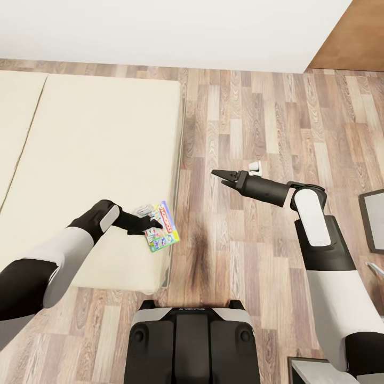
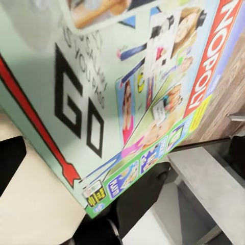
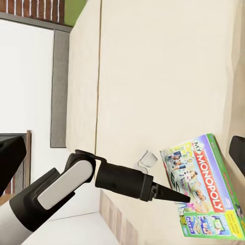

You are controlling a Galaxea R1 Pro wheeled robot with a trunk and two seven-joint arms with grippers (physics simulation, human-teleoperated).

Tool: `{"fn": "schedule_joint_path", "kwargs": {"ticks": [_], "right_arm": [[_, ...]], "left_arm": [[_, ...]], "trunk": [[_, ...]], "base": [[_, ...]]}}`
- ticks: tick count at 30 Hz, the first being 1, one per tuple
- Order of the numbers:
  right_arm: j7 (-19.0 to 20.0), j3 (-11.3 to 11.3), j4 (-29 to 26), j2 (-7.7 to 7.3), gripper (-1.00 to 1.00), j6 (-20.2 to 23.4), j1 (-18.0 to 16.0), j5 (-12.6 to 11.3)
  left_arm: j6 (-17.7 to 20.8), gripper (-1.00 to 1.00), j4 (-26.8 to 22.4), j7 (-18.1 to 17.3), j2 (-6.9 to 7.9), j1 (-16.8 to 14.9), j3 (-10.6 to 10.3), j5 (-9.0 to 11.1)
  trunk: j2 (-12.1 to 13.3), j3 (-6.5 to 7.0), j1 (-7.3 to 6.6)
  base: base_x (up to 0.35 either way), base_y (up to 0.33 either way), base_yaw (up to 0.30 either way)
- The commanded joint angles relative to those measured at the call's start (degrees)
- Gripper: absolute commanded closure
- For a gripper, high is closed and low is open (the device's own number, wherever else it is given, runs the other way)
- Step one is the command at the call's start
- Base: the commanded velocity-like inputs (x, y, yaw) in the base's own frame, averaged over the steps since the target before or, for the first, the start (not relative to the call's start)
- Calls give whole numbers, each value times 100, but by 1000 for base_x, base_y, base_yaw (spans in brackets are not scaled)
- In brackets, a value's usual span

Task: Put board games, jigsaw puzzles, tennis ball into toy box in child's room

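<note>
Lying near the bed's (image 1: 90,160) 4 o'clock corner is one board game, a green-edged Monopoly box (image 1: 162,226), flat on the beige mattress beside the edge that meets the plank floor (image 1: 250,122). One left gripper (image 1: 151,225) reaches it from 9 o'clock; its dark fingers (image 3: 171,194) overlap the box's near edge, and the left wrist view puts one finger under the green edge, but whether the jaws are clamped on the box I cannot tell. One right gripper (image 1: 220,177) hangs over the floor at about 2 o'clock from the box, well apart from it, its two fingers spread wide open and nothing between them. The robot's dark base (image 1: 192,341) sits at 6 o'clock. Two mattress sections lie side by side.
</note>
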Motion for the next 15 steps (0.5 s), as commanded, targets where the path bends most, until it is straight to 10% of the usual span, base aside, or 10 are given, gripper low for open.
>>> {"fn": "schedule_joint_path", "kwargs": {"ticks": [1, 15], "right_arm": [[59, 2, 1, -3, -100, 10, -3, 59], [57, -6, 7, -18, -100, 10, -3, 61]], "left_arm": [[12, -100, -4, -23, 11, -2, -39, 8], [4, -100, -12, 34, 148, -2, -67, -19]], "trunk": [[-6, -4, 2], [-6, -4, 2]], "base": [[0, 0, 0], [0, 0, 0]]}}
